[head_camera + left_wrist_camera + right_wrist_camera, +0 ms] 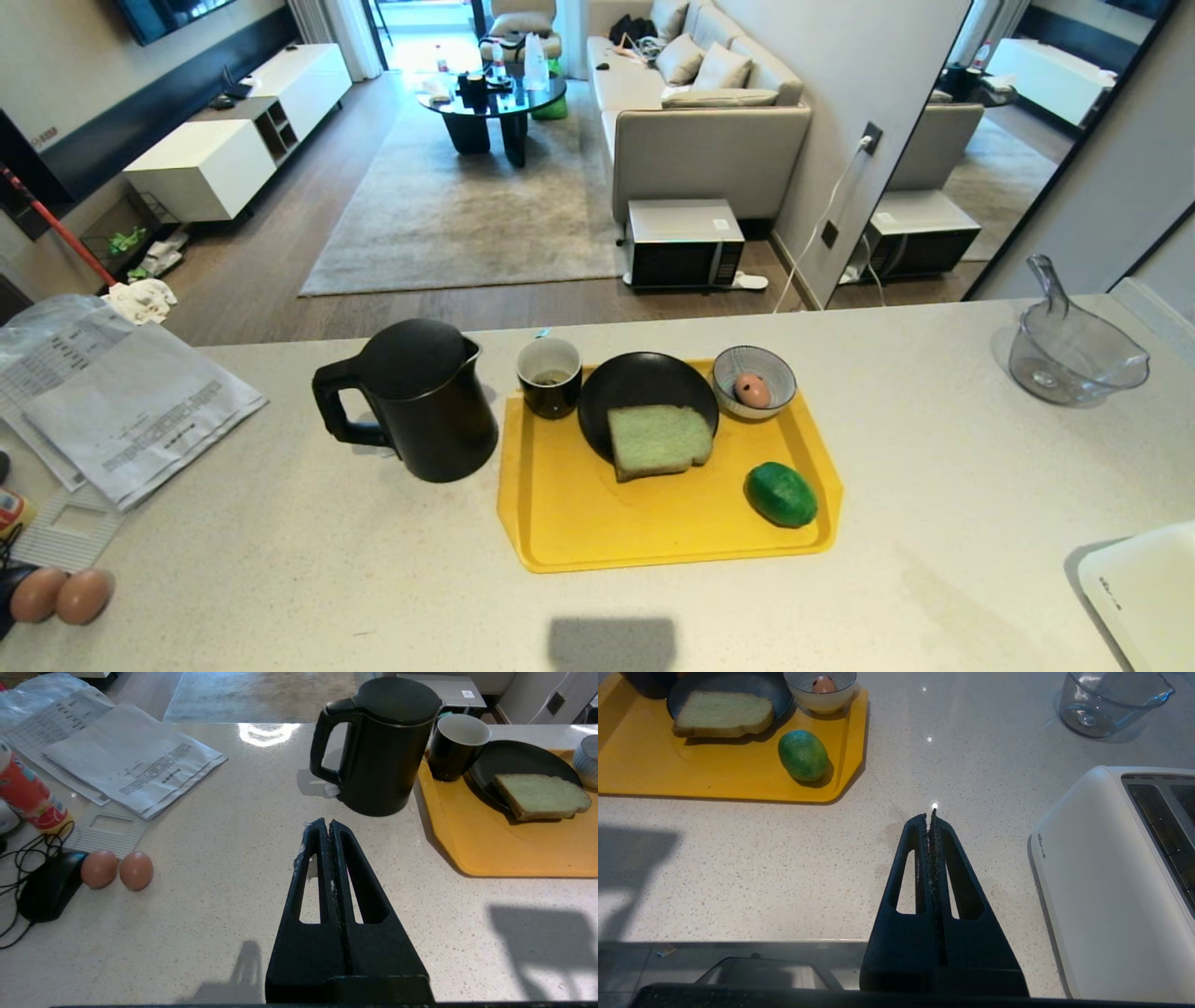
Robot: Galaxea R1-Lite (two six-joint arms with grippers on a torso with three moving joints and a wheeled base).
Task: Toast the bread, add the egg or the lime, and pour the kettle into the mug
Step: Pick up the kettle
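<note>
Both pincers clenched on nothing: left pincer point(330, 823) hovers over the table point(224, 812) near the kettle point(383, 746), right pincer point(930, 817) between lime point(803, 755) and toaster point(1101, 877).

Papers point(121, 401) lying at frame left on tabletop point(934, 523); 2 brown eggs point(61, 595) sitting lower left. Clear glass jug point(1074, 350) standing at right. White toaster point(1144, 588) showing in lower right corner. Microwave point(683, 245) sitting on floor, upper center.
</note>
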